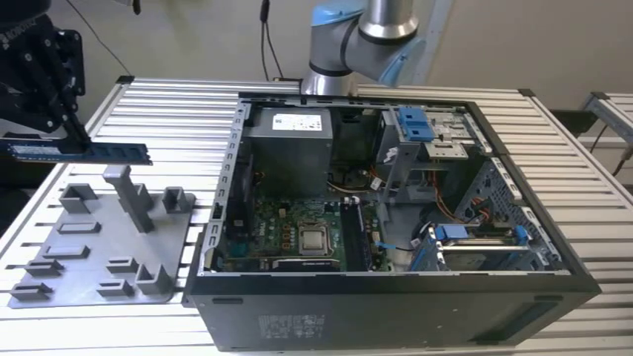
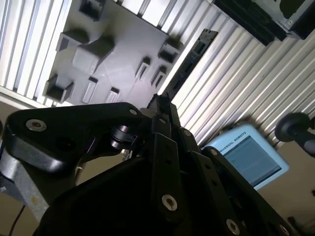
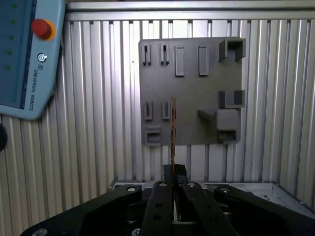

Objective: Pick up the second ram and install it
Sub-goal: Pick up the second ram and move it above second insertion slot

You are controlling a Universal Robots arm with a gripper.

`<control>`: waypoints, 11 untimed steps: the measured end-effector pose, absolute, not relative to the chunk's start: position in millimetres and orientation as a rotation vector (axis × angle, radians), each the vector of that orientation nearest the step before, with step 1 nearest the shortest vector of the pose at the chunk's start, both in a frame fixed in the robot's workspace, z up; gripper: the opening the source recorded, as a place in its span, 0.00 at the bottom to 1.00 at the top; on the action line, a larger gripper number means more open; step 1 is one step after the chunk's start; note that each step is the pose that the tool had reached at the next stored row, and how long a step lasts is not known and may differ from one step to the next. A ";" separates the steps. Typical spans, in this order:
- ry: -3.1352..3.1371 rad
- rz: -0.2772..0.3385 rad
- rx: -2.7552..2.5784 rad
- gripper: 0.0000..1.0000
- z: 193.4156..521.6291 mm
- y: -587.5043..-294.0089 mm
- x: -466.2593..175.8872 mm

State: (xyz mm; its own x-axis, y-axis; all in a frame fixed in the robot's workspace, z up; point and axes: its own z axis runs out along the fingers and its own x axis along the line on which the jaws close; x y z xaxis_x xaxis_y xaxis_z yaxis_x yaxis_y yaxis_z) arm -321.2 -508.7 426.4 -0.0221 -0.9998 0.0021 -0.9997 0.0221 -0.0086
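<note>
The second ram [image 1: 118, 153] is a thin blue board strip held level in the air at the exterior view's left, above the grey fixture plate [image 1: 99, 252]. My gripper [image 1: 77, 144] is shut on it near its middle. In the first wrist view the ram [image 3: 173, 125] shows edge-on, sticking out from my gripper [image 3: 172, 169] over the plate [image 3: 197, 88]. In the second wrist view the ram [image 2: 192, 59] runs as a dark strip from my gripper [image 2: 160, 104].
The open computer case [image 1: 554, 245] lies to the exterior view's right of the plate, with its motherboard [image 1: 287, 230] and dark memory slots [image 1: 351, 236] exposed. The plate's upright posts [image 1: 133, 196] stand below the ram. A teach pendant [image 3: 24, 54] rests on the slatted table.
</note>
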 end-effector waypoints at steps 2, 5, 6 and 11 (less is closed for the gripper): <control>2.241 -0.012 -2.195 0.14 426.5 -508.7 -320.0; 2.238 -0.012 -2.199 0.14 426.5 -508.7 -318.0; 2.236 -0.012 -2.200 0.14 426.5 -508.7 -316.9; 2.232 -0.012 -2.204 0.14 426.5 -508.7 -311.5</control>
